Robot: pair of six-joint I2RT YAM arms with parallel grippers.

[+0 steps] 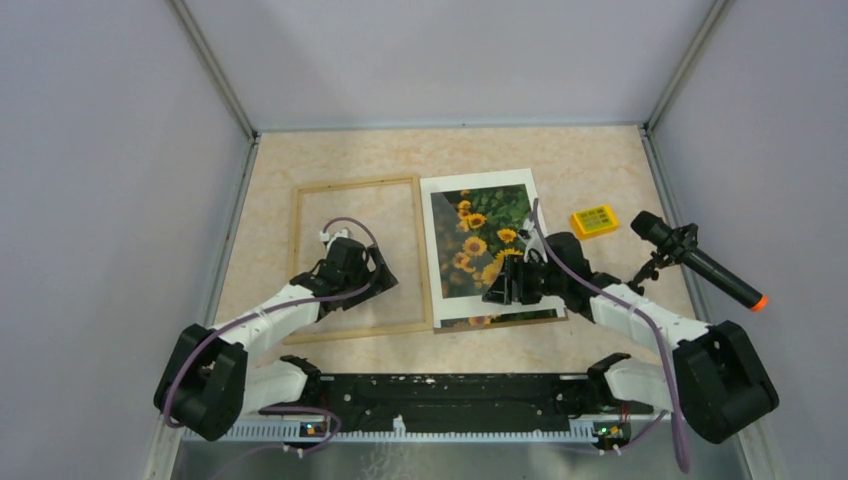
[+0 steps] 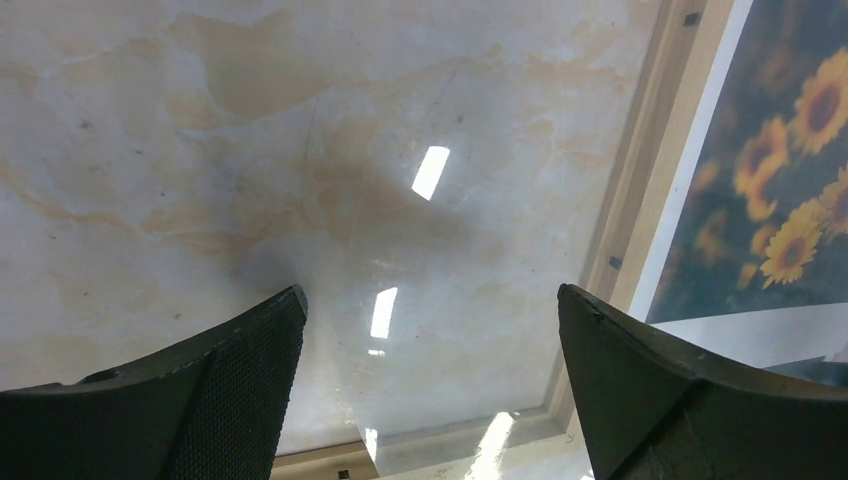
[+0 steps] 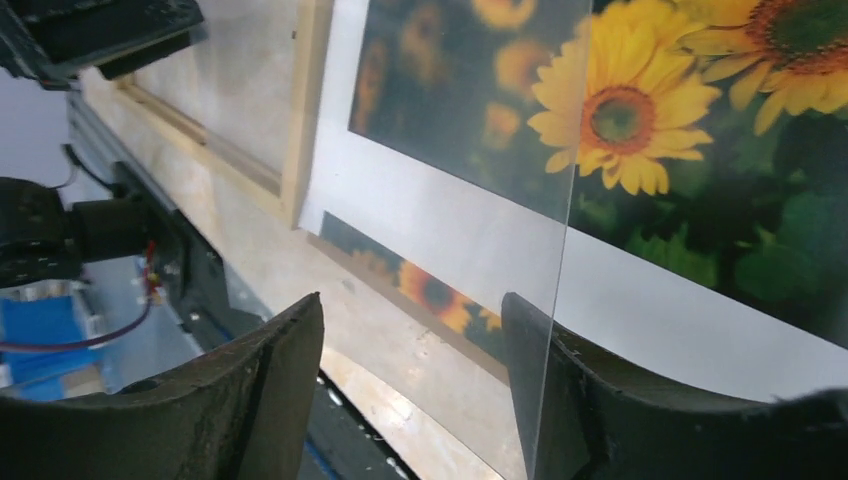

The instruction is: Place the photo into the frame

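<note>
Right gripper (image 3: 410, 318), jaws partly apart and clamping nothing, hovers over the rectangular sunflower photo (image 1: 482, 232) lying just right of the light wooden picture frame (image 1: 354, 183). Left gripper (image 2: 432, 295) gapes empty inside that frame; insertion looks unstarted, so next pinch the photo's edge

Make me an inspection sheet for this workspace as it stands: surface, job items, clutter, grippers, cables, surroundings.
Surface: glossy marbled beige table.
Job's things: frame lies flat at left, table showing through it; photo lies beside it at right under a white mat, not in the frame.
Clutter: yellow keypad-like block and black microphone-like device, right of the photo.
Grippers: left gripper open above the frame's inside; right gripper open over the mat's near edge, a clear sheet by one finger.
Cables: purple cables along both arms, no snag seen.
Surroundings: grey walls.
</note>
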